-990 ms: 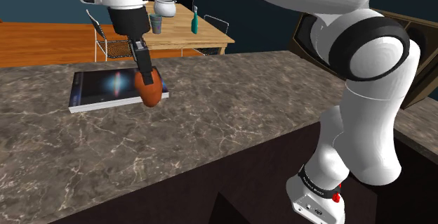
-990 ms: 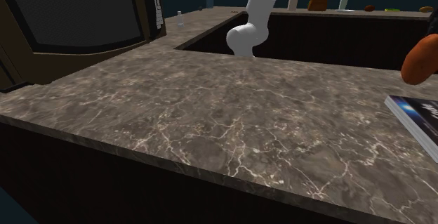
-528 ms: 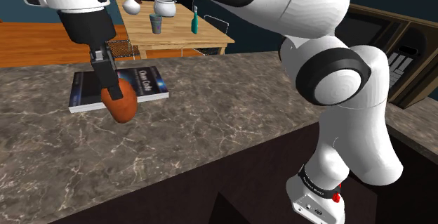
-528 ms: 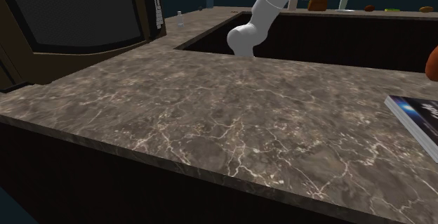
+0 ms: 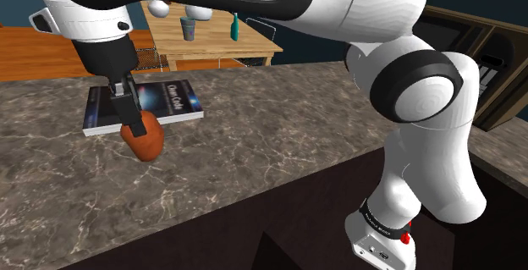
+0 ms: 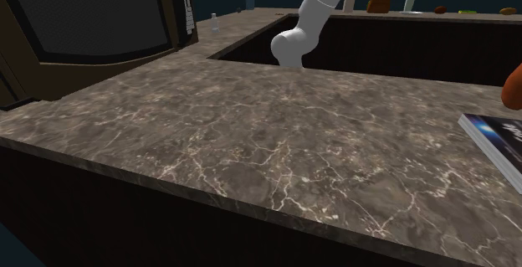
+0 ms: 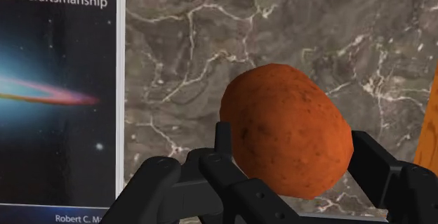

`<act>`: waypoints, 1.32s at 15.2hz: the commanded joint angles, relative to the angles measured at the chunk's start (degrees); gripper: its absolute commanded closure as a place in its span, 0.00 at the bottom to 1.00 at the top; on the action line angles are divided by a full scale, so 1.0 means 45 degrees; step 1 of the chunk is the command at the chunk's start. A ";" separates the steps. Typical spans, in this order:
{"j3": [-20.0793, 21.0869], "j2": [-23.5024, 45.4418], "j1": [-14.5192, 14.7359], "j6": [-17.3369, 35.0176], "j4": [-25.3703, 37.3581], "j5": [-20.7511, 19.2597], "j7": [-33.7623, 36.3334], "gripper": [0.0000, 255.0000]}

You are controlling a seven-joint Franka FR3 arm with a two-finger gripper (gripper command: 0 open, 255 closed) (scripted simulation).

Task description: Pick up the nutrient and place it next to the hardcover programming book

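Note:
The nutrient (image 5: 148,141) is a rough orange-brown, potato-like lump. My black gripper (image 5: 134,124) is shut on it, one finger on each side. It hangs low over the marble counter (image 5: 254,141), just in front of the near long edge of the book (image 5: 165,99); whether it touches the counter I cannot tell. The book lies flat, with a dark cover showing a galaxy picture. In the wrist view the lump (image 7: 288,135) sits between the fingers (image 7: 223,145), and the book (image 7: 56,96) lies close beside it. At the second exterior view's right edge are the book's corner (image 6: 498,144) and a sliver of the lump (image 6: 514,88).
Behind the counter stands a wooden table (image 5: 220,50) with a cup, a bottle and white vessels, and a chair beside it. The counter's front edge drops off near the stand. A dark cabinet (image 6: 92,23) rises at the second exterior view's left.
The gripper carried the lump from over the book's right end toward the shoulder view's left and down, to just in front of the book's near edge. The grip stayed shut.

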 commanded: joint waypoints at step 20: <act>0.0001 -0.0442 0.0086 0.1644 -0.2233 -0.0035 0.0013 0.00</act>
